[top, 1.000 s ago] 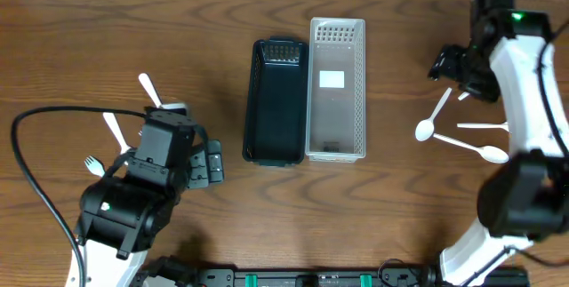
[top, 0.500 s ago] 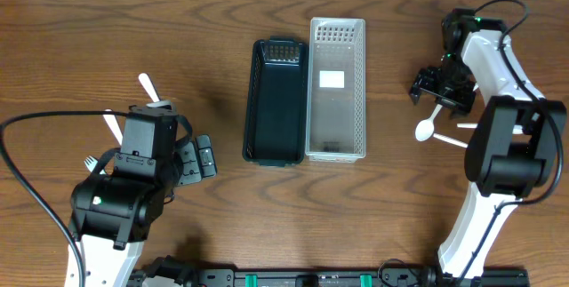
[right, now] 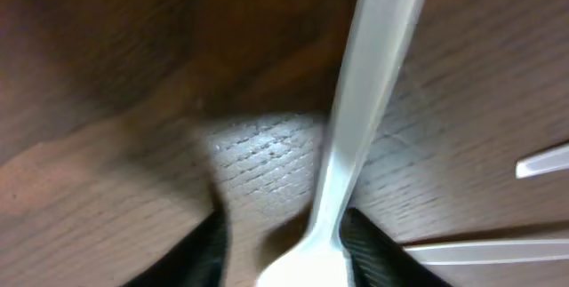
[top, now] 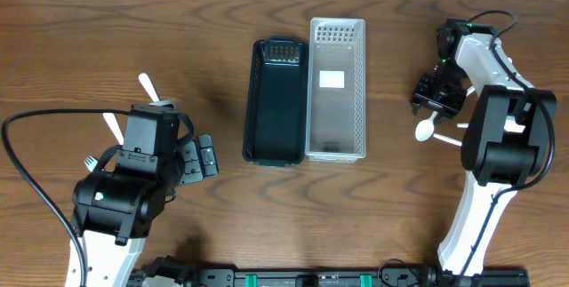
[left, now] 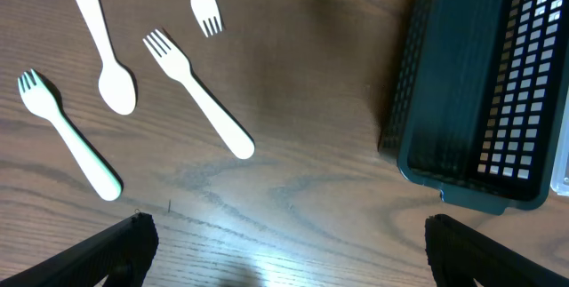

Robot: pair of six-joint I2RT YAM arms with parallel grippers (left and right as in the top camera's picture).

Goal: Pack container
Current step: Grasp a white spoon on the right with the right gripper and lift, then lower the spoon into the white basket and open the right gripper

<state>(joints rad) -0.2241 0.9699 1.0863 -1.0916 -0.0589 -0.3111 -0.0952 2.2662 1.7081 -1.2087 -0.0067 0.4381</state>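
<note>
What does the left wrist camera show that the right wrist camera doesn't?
Only the left wrist view: three white forks, a spoon and one end of the dark basket. Only the right wrist view: a blurred close-up of another spoon's handle, lying between the fingers of the right gripper, plus more white handles at the right edge. Both: the wooden table and white plastic cutlery.

The table point(top: 178, 38) is mid-brown wood with darker wavy grain. The dark basket point(top: 276, 109) looks black, perhaps deep green, and its walls are a lattice of small holes. The pale basket point(top: 336, 123) is translucent grey, likewise perforated, with a white label point(top: 332, 80). The forks point(left: 197, 93) and spoons point(left: 102, 43) are plain white.
</note>
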